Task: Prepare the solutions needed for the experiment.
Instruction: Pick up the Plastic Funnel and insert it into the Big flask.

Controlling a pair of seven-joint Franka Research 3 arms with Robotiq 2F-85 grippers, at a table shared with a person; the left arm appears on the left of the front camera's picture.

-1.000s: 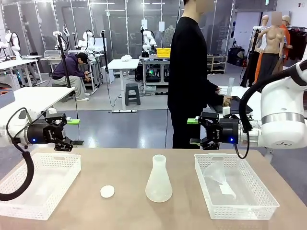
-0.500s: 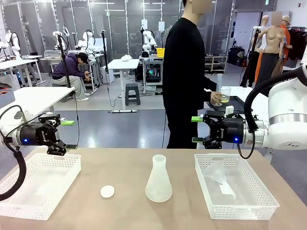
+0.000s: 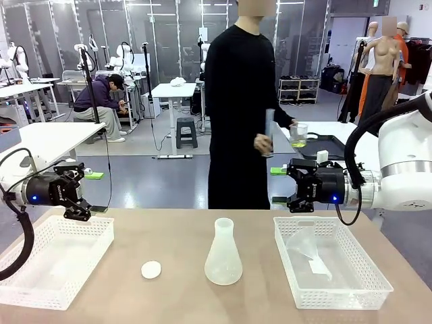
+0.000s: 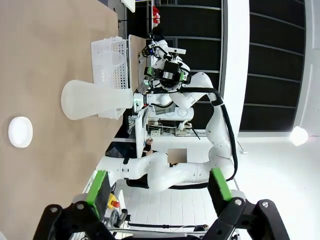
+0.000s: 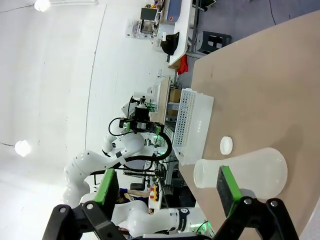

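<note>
The solutions (image 3: pixel 298 142) are a shallow pale yellow-green layer in a small clear beaker (image 3: pixel 299 133) that the person holds up in one hand behind the table. The person's other hand (image 3: pixel 264 142) carries a tall grey tube. An empty translucent conical flask (image 3: pixel 223 253) stands upright at the table's middle, also seen as the flask (image 4: pixel 95 100) and the flask (image 5: pixel 245 175). My left gripper (image 3: pixel 96 192) hovers open above the left basket's far edge; its green pads (image 4: pixel 97 185) stand wide apart. My right gripper (image 3: pixel 278 185) hovers open above the right basket's far left corner, its pads (image 5: pixel 227 187) empty.
A white basket (image 3: pixel 40 270) sits at the left; another white basket (image 3: pixel 364 287) at the right holds a clear plastic piece (image 3: pixel 307 251). A small white round disc (image 3: pixel 151 269) lies left of the flask. A side table with a black tray (image 3: pixel 331 145) stands behind the right arm.
The person has turned from the side table and stepped left to face my table, lifting the beaker with the liquid. My left gripper has drawn back leftward; the right gripper shifted slightly right.
</note>
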